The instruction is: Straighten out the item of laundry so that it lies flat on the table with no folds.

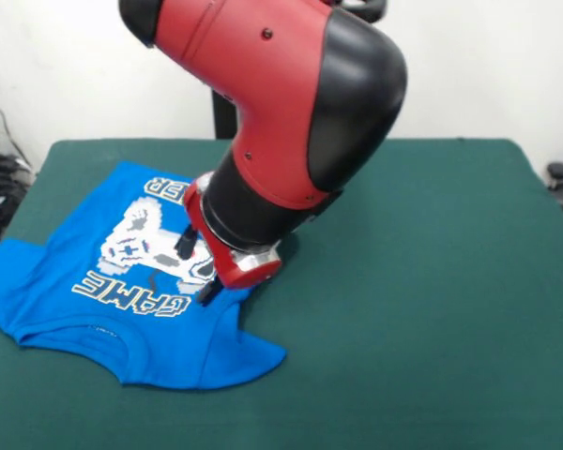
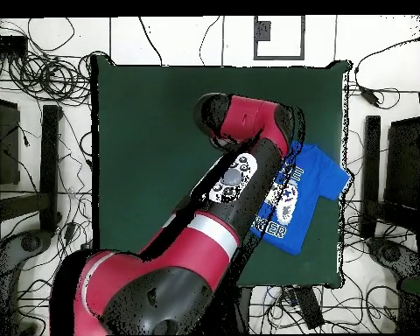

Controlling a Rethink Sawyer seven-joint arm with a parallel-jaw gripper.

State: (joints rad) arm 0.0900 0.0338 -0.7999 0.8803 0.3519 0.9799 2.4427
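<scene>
The blue T-shirt [image 1: 122, 281] lies print-up by the table [image 1: 432, 281] edge, one sleeve overhanging, neckline fairly smooth. The gripper [image 1: 205, 281] hovers above its middle; its fingers are open and pinch no cloth.

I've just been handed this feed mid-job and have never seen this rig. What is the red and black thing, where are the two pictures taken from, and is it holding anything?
The red and black thing is a robot arm. At its tip sits a pincer, its grasping part. One picture looks across the table toward the robot; the other looks straight down from above, where the arm covers much of the scene. On the dark green table lies a blue T-shirt, print side up, near one edge. One sleeve reaches past the table's side, and the neckline nearest the front camera looks fairly smooth. The pincer hovers above the shirt beside the print. It is open and holding nothing.
</scene>
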